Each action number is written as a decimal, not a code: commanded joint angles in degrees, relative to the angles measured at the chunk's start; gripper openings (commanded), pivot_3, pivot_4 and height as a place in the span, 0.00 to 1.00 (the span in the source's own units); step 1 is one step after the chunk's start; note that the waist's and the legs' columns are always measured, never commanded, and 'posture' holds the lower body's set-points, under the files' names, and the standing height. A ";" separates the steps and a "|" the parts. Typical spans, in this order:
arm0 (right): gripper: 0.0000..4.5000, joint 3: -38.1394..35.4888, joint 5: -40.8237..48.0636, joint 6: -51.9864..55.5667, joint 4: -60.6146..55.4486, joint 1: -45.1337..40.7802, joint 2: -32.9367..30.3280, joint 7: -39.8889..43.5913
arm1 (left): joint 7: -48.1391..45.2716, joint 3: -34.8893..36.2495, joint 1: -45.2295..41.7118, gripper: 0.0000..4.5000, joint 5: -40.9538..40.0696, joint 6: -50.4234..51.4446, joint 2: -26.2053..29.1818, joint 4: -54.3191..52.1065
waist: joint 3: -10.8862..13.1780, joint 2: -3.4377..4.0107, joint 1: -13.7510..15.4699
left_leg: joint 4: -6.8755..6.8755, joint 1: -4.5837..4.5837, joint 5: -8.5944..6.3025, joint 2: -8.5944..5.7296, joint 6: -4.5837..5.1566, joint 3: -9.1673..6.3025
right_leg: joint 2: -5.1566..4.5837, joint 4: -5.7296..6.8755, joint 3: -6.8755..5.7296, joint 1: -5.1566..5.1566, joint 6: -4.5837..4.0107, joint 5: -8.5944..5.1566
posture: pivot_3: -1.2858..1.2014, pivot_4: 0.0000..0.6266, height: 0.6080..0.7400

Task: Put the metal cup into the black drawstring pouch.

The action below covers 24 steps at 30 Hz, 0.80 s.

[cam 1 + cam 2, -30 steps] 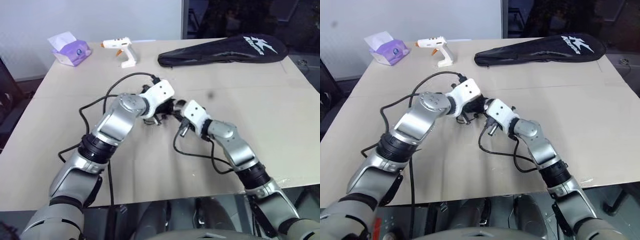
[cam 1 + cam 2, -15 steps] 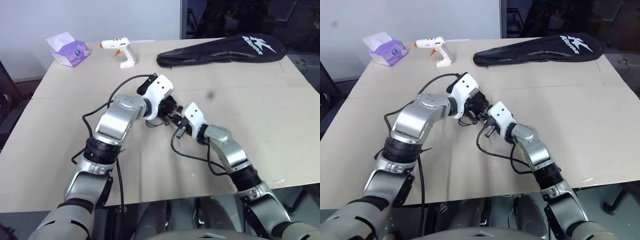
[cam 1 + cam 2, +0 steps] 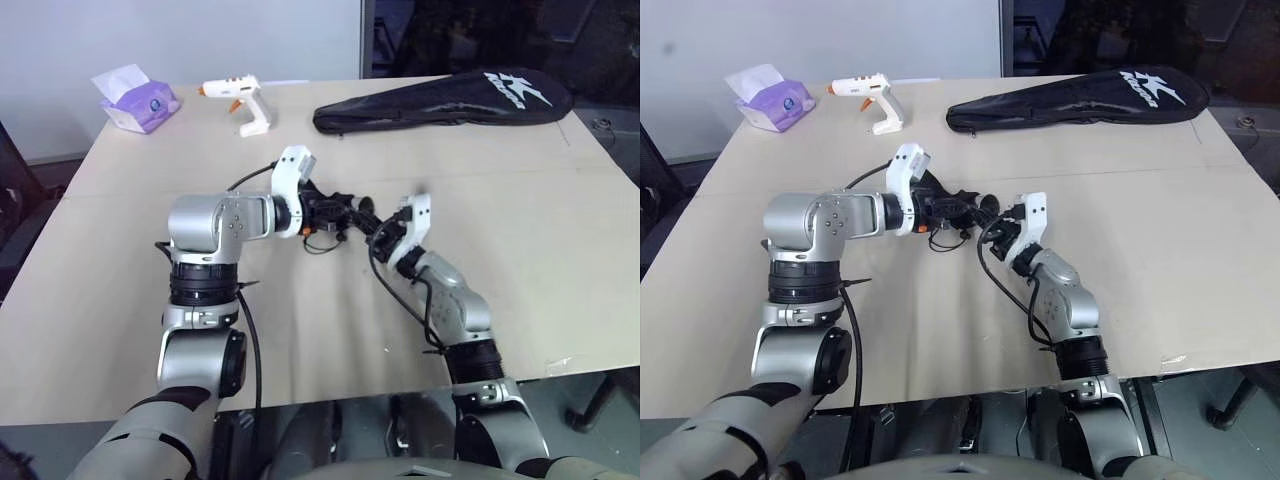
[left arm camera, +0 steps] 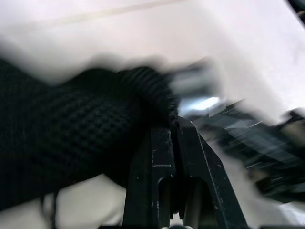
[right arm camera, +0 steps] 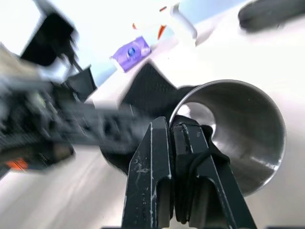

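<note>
Mid-task, cup not bagged yet. Right gripper has its fingers pinched on the rim of the metal cup, one finger inside the open mouth, cup held up off the table near its middle. Left gripper has its fingers pressed together on the edge of the black drawstring pouch, fabric bunched right at the tips. In the head views both grippers meet over the table centre, pouch and cup just beside each other, apparently touching; can't tell if the pouch mouth is open enough. Left to do, by my read: get the pouch mouth around the cup, push the cup in, let go. Versus a second ago: both wrists have rolled over, left forearm now lies level across the table, right gripper now tips upward; both grips unchanged. Racket cover, glue gun and tissue pack haven't moved.
</note>
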 commanded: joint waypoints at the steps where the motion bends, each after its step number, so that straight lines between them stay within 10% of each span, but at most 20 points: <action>1: 0.01 4.28 -0.98 -0.24 -2.54 -0.17 -1.29 2.68 | 0.80 0.52 -0.72 0.00 -2.10 0.95 -0.53 -1.26 | 0.00 0.00 -0.01 | 0.00 0.00 0.00 0.00 0.00 0.00 | 0.00 0.00 0.00 0.00 0.00 0.00 | 0.52 0.24 1.00; 24: 0.01 10.97 -9.42 -14.24 2.48 -6.25 -4.20 6.42 | 0.94 0.87 3.64 0.00 -9.77 -1.07 2.83 -6.27 | 0.00 0.00 -0.13 | -0.03 0.00 0.02 0.01 -0.05 0.01 | 0.00 -0.01 0.02 -0.02 -0.01 0.00 | 0.52 0.24 1.00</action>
